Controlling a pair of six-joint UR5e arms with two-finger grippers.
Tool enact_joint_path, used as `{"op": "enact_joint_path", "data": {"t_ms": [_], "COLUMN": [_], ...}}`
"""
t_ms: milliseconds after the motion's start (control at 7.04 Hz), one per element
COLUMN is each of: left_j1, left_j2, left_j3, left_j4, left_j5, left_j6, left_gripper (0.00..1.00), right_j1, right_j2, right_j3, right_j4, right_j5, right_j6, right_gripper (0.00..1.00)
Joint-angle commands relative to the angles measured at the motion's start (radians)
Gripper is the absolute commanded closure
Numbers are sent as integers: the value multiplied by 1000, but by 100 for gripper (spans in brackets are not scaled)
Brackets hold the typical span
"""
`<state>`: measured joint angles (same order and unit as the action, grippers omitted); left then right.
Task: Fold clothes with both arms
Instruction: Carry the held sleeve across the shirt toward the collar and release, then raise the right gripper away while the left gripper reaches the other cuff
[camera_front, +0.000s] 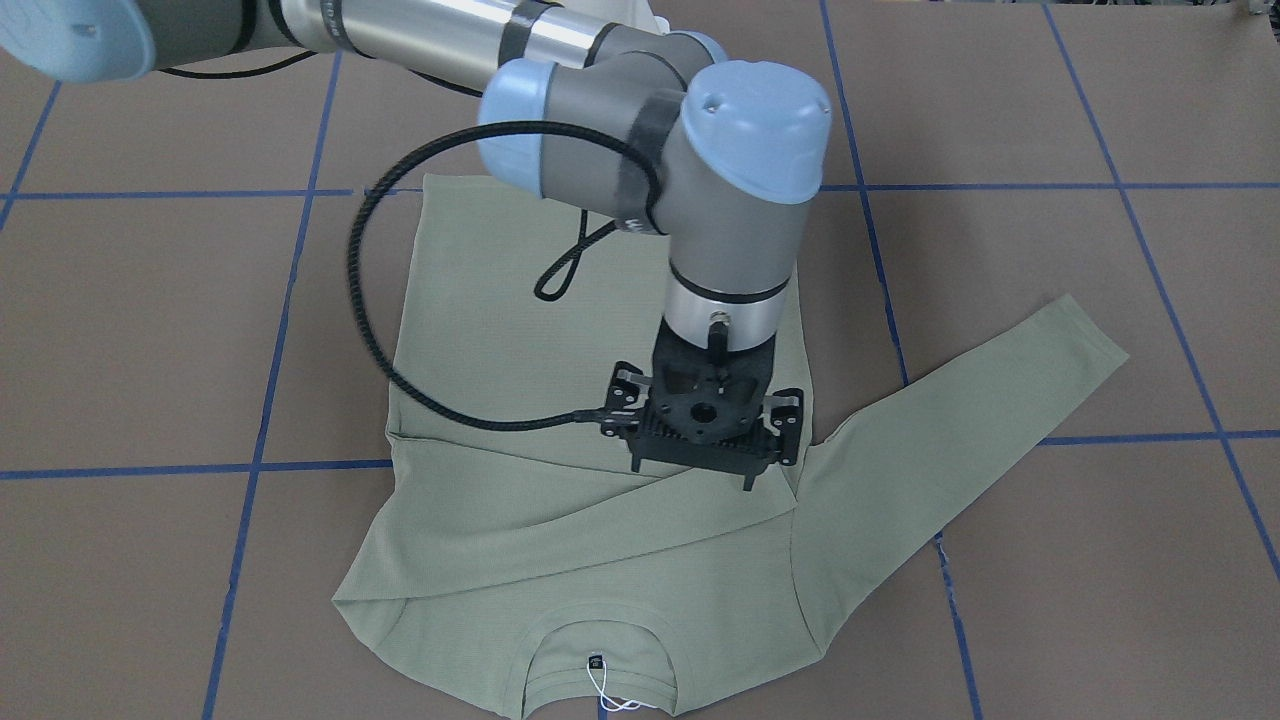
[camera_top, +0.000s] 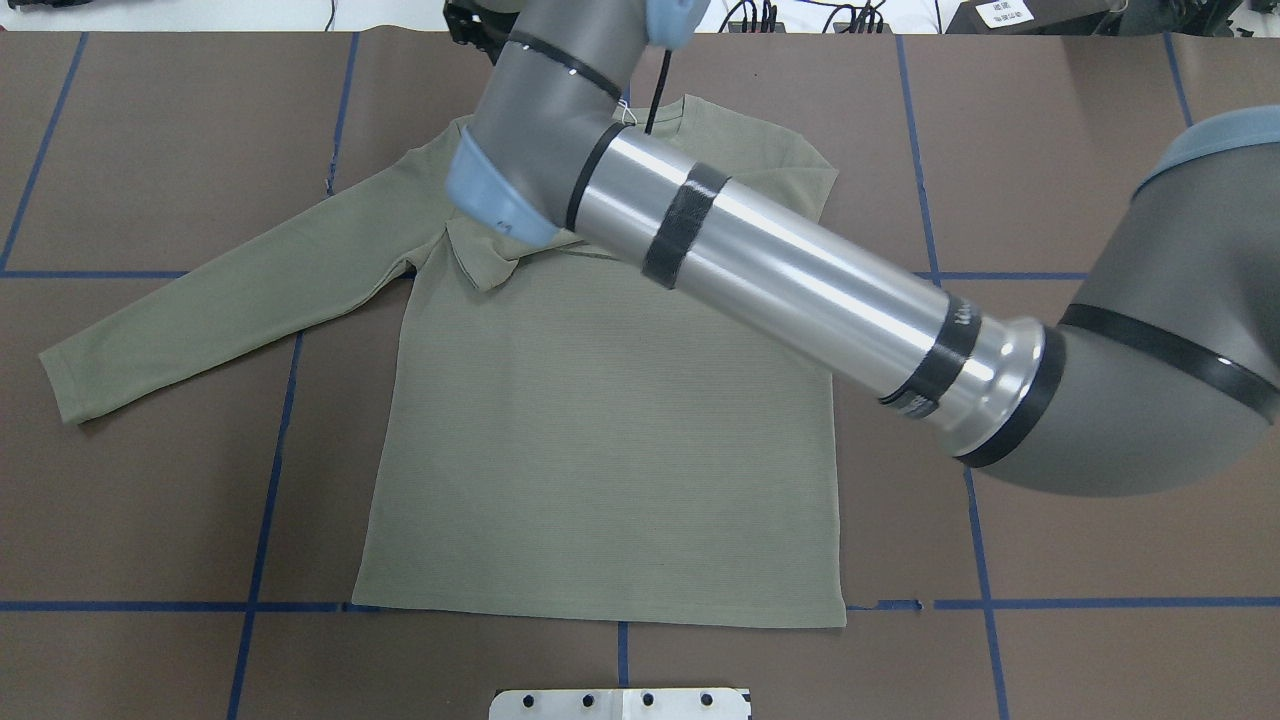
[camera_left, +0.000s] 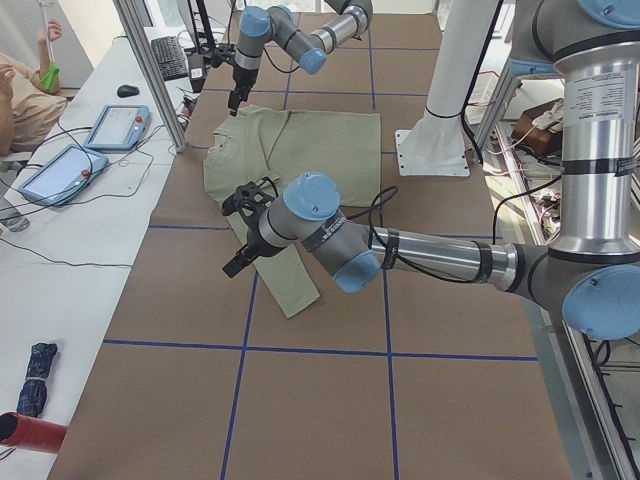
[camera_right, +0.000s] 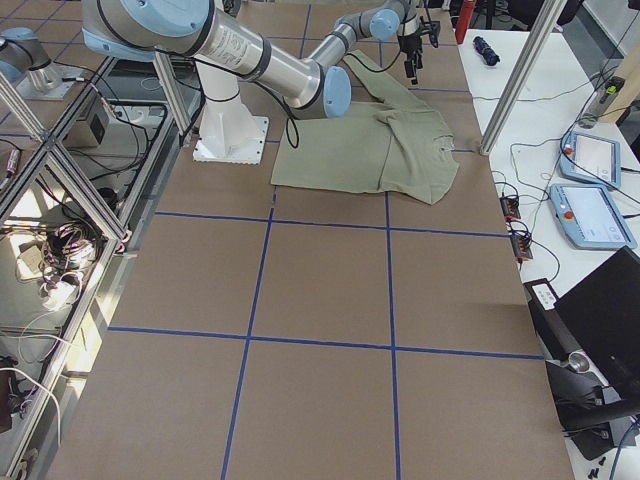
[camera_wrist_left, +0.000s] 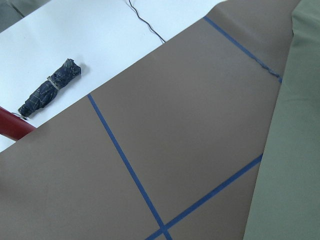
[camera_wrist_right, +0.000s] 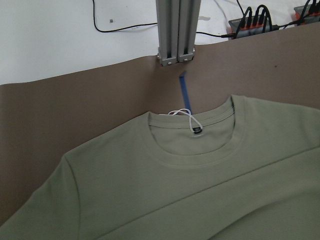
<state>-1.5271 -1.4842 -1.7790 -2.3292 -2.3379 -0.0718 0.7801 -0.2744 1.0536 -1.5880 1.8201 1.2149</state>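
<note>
The pale green shirt (camera_top: 600, 450) lies flat on the brown table, neck away from the robot. One sleeve (camera_top: 200, 310) stretches out to the robot's left. The other sleeve (camera_front: 560, 540) is folded across the chest. My right gripper (camera_front: 747, 484) points down over the end of that folded sleeve near the shoulder; its fingers are mostly hidden under its body, but it is open. The right wrist view shows the collar and dark label (camera_wrist_right: 196, 131). My left gripper (camera_left: 240, 265) hovers beside the outstretched sleeve's cuff (camera_left: 295, 300); I cannot tell whether it is open.
Blue tape lines (camera_top: 260, 500) grid the table. A white pedestal (camera_left: 432, 150) stands on the robot side. On the white side bench lie tablets (camera_left: 115, 125), a folded dark umbrella (camera_wrist_left: 50, 92) and a red cylinder (camera_wrist_left: 10, 127). A person (camera_left: 20, 100) sits there. A metal post (camera_wrist_right: 175, 30) rises beyond the collar.
</note>
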Motion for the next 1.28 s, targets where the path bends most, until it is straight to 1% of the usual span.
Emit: {"op": "enact_joint_path", "data": {"t_ms": [0,142,284,426,568,710,852,994,1136], "left_j1": [189,276,362,434,505,563,599,620,658], "left_j2": [45,101,149,178,185,183,174,173,171], "left_j3": [-3,-4,3,12,44,106,190,225,227], "left_j4": [-85,-160,-201,-206,-210,-276,-362,-428,-432], "left_j5": [38,142,222,244,317,392,408,413,417], "left_j6": [-191,-236,-244,-244,-249,-285,-299,-313,-342], "left_gripper": [0,0,0,0,0,0,0,0,0], "right_j1": [154,226,292,341,366,373,373,373,372], "right_j2": [-226,-356,-506,-652,-765,-819,-830,-832,-832], "right_j3": [275,384,510,643,742,794,812,815,815], "right_j4": [-130,-138,-142,-141,-141,-141,-139,-139,-139], "right_j5": [184,249,330,362,370,369,367,366,366], "right_j6": [-278,-396,-499,-567,-575,-583,-581,-581,-580], "right_gripper": [0,0,0,0,0,0,0,0,0]}}
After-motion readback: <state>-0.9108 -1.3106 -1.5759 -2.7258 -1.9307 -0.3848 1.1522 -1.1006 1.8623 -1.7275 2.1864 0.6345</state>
